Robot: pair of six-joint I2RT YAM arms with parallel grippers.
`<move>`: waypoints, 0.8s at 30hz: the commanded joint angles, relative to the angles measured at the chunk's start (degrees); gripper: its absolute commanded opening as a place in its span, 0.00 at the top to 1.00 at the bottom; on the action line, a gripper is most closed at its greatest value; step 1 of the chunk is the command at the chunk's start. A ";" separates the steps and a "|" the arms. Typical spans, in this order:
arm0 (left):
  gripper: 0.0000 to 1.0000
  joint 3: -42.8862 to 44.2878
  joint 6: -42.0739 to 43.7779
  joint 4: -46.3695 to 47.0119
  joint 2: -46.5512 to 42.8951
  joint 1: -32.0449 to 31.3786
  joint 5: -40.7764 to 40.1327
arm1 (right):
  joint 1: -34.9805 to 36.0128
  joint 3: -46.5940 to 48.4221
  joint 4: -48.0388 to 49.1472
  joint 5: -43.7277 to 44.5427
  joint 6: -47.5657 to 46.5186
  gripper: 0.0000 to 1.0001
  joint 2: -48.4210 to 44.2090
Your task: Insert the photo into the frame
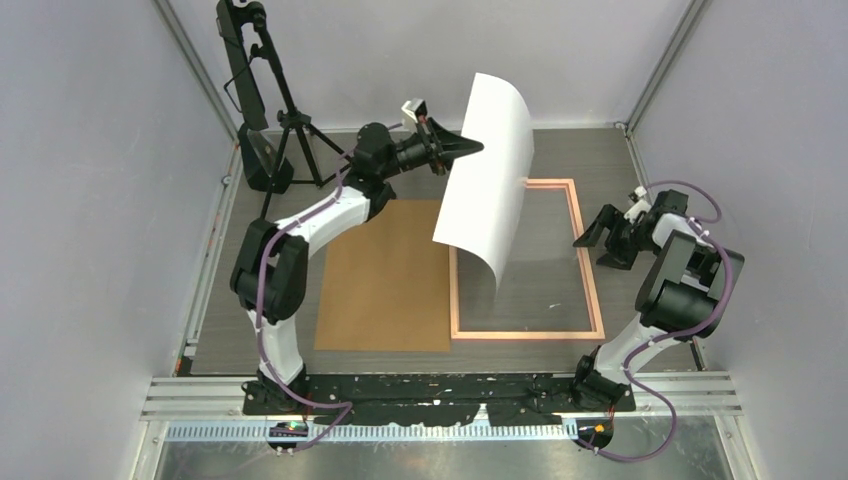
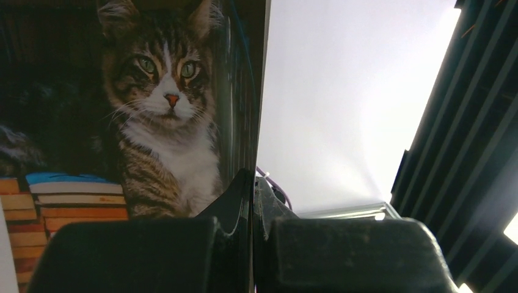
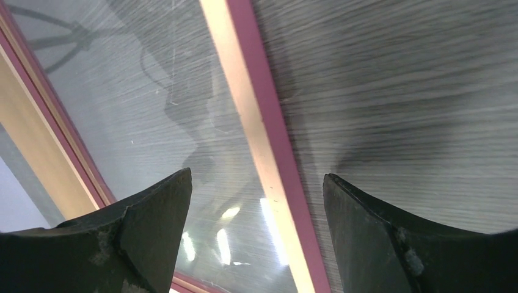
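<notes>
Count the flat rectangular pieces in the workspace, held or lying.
3. The photo, curled and held aloft, pinched in the left gripper; the frame lying flat right of centre; the brown backing board flat beside the frame's left rail. None looks hidden.

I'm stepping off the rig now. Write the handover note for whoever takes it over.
Left end effector: shut on the photo, held curled in the air over the frame.
Right end effector: open, empty, above the frame's right rail.
Frame lies flat, nothing in it; brown backing board lies to its left.
Done: photo picked up. Left: lay it in the frame.
</notes>
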 commanded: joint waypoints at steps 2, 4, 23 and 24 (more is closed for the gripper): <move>1.00 2.14 -1.72 6.01 2.71 -1.42 -2.37 | -2.64 2.00 0.03 -1.73 -0.63 0.15 -3.03; 1.00 -0.37 -1.09 6.25 3.40 -1.43 -2.85 | -3.04 2.08 -0.34 -1.55 -1.06 0.15 -3.16; 1.00 -22.79 13.80 -3.22 4.17 -0.91 -8.63 | -3.76 1.42 -1.77 -1.31 -4.16 0.15 -3.45; 1.00 -22.94 14.70 -5.03 3.77 -0.78 -9.16 | -3.76 1.21 -1.77 -1.32 -4.38 0.15 -3.43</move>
